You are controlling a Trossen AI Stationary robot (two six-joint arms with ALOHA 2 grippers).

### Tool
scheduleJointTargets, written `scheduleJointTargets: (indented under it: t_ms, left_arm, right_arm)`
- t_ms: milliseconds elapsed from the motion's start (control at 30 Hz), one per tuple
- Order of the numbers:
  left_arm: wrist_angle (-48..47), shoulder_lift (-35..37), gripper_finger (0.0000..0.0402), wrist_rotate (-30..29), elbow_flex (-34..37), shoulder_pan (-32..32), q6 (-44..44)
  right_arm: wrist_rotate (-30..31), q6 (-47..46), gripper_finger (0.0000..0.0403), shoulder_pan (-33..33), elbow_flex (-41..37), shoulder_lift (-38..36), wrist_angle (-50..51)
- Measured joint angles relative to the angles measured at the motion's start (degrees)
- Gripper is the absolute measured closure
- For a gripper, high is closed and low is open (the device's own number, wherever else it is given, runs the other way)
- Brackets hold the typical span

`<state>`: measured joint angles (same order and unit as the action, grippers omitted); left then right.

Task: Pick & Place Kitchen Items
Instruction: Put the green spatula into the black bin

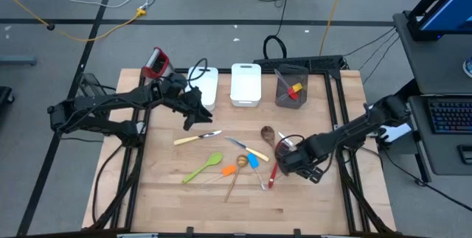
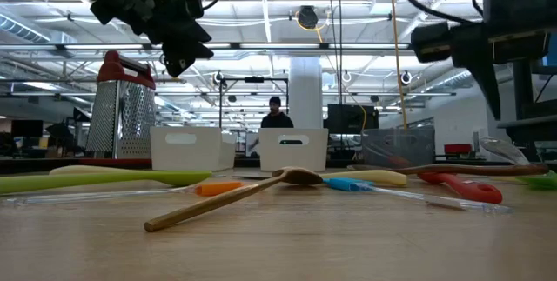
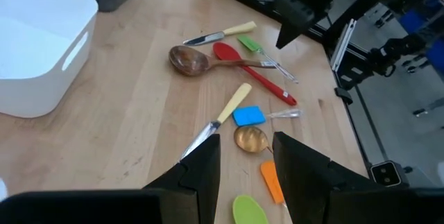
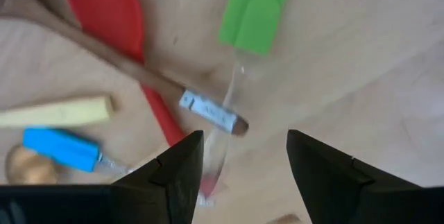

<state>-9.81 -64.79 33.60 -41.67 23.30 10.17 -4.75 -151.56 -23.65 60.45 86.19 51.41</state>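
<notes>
Partly hidden under the right gripper [image 1: 290, 163] – fingers spread, empty – lie the red spoon [image 4: 111, 16] and small green spatula [image 4: 255, 9]; left gripper [image 1: 193, 117] hovers open above the desk [image 1: 169, 183].

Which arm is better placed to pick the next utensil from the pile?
Right, probably: its end effector hangs open directly over the red spoon. The left end effector sits back near the white bin.

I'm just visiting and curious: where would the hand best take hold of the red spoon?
Probably mid-handle, from straight above. The red spoon lies flat, a wooden spoon crosses near its bowl, and its lower handle is bare. The right hand hovers open over it.
</notes>
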Motion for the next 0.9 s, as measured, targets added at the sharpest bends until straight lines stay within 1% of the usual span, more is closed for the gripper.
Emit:
scheduleJointTargets:
  t_ms: [133, 233, 433, 700, 900]
  left_arm:
    - [-0.6, 0.0, 0.0266, 0.1, 0.0, 0.0, 0.0]
    - [-1.0, 0.0, 0.0266, 0.9, 0.0, 0.0, -0.1]
    - [-1.2, 0.0, 0.0266, 0.9, 0.0, 0.0, 0.1]
    - [-1.2, 0.0, 0.0266, 1.0, 0.0, 0.0, 0.3]
    - [-1.2, 0.0, 0.0266, 1.0, 0.0, 0.0, 0.5]
  right_arm:
    - [-0.2, -0.4, 0.0203, 0.4, 0.0, 1.9, 0.1]
    - [-1.5, -0.8, 0.0202, 0.8, -0.5, 2.0, 0.0]
    - [-1.5, -2.3, 0.02, 0.7, -2.5, 2.0, 0.1]
    - [-1.1, -3.4, 0.0201, 0.7, -6.4, 2.0, -7.9]
    - [-1.3, -3.5, 0.0202, 1.7, -8.9, 2.0, -7.5]
